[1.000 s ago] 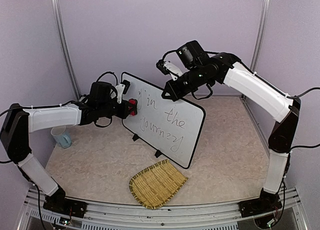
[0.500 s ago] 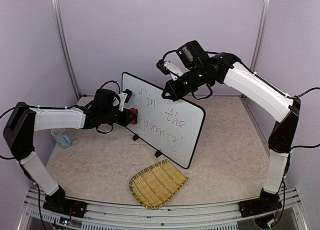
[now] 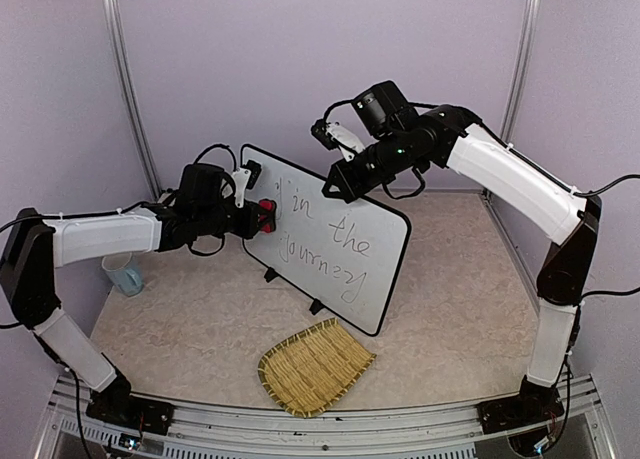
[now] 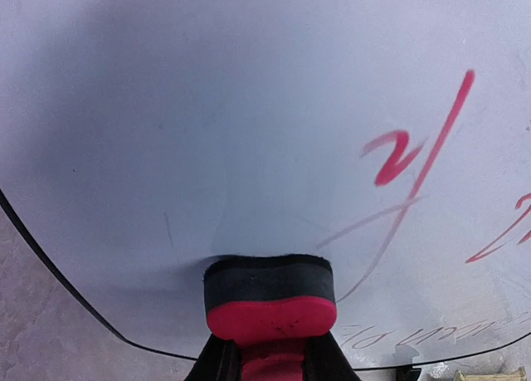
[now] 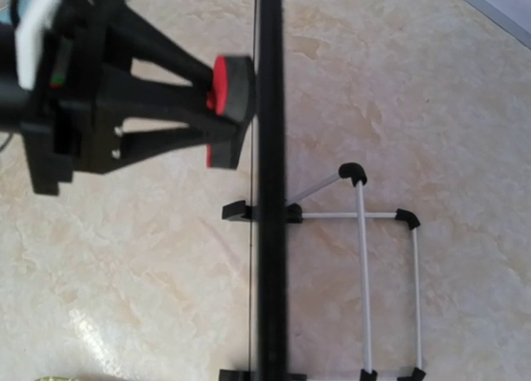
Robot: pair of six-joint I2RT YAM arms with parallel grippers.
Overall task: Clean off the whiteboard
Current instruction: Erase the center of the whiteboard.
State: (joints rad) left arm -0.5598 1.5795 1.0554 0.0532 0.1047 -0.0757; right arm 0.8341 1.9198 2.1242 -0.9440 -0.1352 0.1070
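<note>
Nearby, well short of the left end effector and toward the arm bases, a straw mat is seen lying flat on the bench. A pale cup is stood behind that end effector, beneath its forearm.

The whiteboard is propped upright on the bench, directly in front of the left end effector. It is carried on small black feet and a thin wire stand at its back.

A red-and-black eraser is clamped between the left fingers. Its black face is pressed flat against the board's left part, near the rim. Handwriting is spread over the board to the right of the eraser, and the nearest strokes are just beside it.

The right end effector is set at the board's top rim, above the writing. In its wrist view the rim is seen edge-on, with the eraser touching one face and the stand on the other. Its own fingers are not shown, so whether the rim is gripped cannot be told.
</note>
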